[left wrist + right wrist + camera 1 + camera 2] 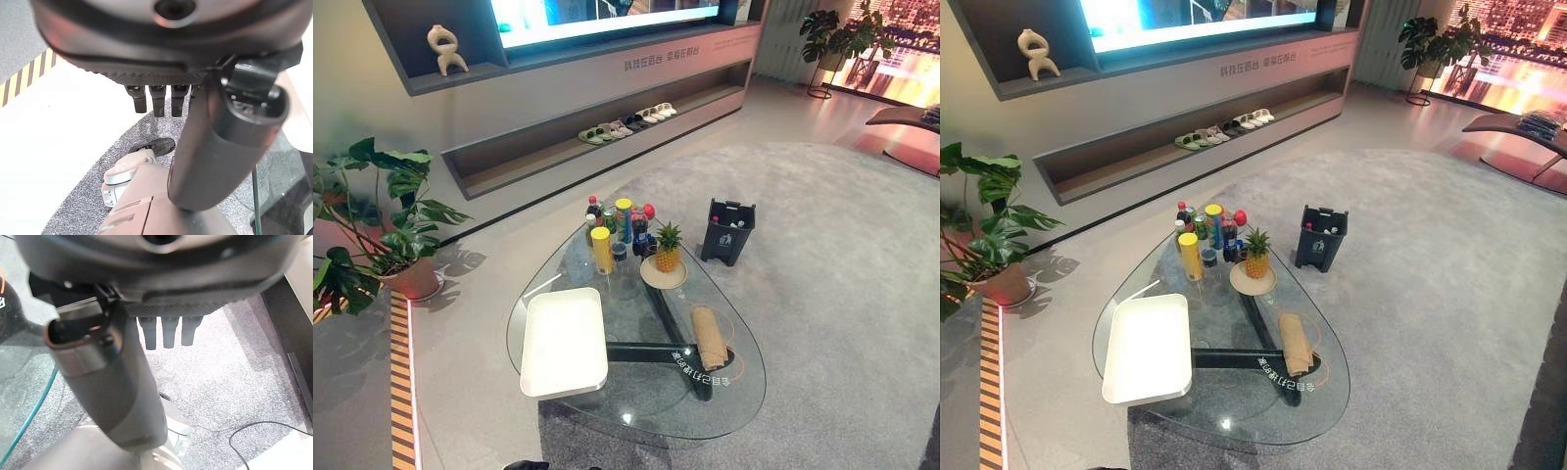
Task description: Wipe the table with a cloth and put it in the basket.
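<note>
Left eye view, from my station: I see the cloth (710, 337), a tan roll, lying lengthwise on the right part of the glass table (636, 411), over the dark frame under the glass, with neither hand touching it. Just behind it stands a small pineapple (667, 246) on a round plate (663, 273), and behind that a cluster of bottles and cans (617, 227), the yellow can (601, 250) nearest the front. A white tray (563, 341) sits on the left side of the glass, well apart from the cloth. The dark basket (727, 231) stands on the grey carpet (832, 255) beyond the table's far right edge. A potted plant (372, 230) stands off to the left by the wall shelf (597, 142). In the wrist views I read the left hand (161, 100) and the right hand (166, 333) with fingers straight and relaxed, each thumb standing out, holding nothing, hanging above the carpet beside the table edge.
</note>
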Controlling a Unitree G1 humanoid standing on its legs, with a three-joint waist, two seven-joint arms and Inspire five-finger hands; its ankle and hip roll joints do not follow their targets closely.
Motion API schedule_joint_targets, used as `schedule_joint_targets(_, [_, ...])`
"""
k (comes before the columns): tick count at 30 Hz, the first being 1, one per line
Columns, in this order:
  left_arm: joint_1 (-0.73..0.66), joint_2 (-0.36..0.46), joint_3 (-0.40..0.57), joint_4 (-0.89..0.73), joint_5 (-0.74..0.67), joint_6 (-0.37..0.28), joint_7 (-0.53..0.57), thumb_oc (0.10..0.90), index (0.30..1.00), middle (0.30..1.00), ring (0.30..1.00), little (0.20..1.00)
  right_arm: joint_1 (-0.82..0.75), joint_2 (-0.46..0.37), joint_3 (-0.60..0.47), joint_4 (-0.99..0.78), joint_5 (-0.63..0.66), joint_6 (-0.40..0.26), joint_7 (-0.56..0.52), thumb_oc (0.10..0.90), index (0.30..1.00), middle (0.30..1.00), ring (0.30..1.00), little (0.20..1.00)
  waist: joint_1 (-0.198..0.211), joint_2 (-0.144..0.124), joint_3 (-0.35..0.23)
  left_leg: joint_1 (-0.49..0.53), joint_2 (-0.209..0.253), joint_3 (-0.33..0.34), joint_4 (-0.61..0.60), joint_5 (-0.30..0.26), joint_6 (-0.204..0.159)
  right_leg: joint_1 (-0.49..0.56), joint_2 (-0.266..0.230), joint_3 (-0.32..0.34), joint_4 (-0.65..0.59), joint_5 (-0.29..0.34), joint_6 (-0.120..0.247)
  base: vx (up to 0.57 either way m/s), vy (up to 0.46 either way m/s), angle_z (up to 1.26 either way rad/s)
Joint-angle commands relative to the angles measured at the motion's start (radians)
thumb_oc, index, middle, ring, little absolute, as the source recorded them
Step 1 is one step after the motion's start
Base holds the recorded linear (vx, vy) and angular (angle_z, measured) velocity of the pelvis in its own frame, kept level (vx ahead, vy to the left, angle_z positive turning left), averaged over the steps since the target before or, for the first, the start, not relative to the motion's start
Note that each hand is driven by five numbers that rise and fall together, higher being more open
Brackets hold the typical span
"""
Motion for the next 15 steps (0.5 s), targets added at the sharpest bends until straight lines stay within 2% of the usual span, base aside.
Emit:
schedule_joint_targets(1, [-0.085, -0.035, -0.020, 0.050, -0.014, -0.005, 0.019, 0.800, 0.900, 0.900, 0.900, 0.900, -0.060, -0.015, 0.010, 0.022, 0.003, 0.023, -0.041, 0.800, 0.900, 0.900, 0.900, 0.900, -0.001, 0.003, 0.064, 0.031, 0.014, 0.029, 0.006, -0.064, 0.000, 0.007, -0.060, -0.116, 0.029, 0.023, 0.043, 0.00, 0.000, 0.00])
schedule_joint_targets(6, [-0.079, -0.028, -0.012, 0.059, -0.009, 0.009, 0.034, 0.800, 0.900, 0.900, 0.900, 0.900, -0.059, -0.025, -0.007, 0.045, 0.012, 0.042, -0.062, 0.800, 0.900, 0.900, 0.900, 0.900, 0.001, 0.004, 0.065, 0.033, 0.014, 0.026, 0.006, -0.064, 0.000, 0.010, -0.059, -0.119, 0.031, 0.021, 0.042, 0.01, 0.001, 0.00])
schedule_joint_targets(15, [-0.073, -0.016, 0.004, 0.071, -0.010, 0.009, 0.037, 0.800, 0.900, 0.900, 0.900, 0.900, -0.065, -0.048, -0.040, 0.098, 0.018, 0.011, -0.057, 0.800, 0.900, 0.900, 0.900, 0.900, 0.006, 0.011, 0.060, 0.038, 0.012, 0.022, 0.006, -0.066, -0.001, 0.016, -0.058, -0.123, 0.028, 0.018, 0.041, 0.01, 0.001, 0.00])
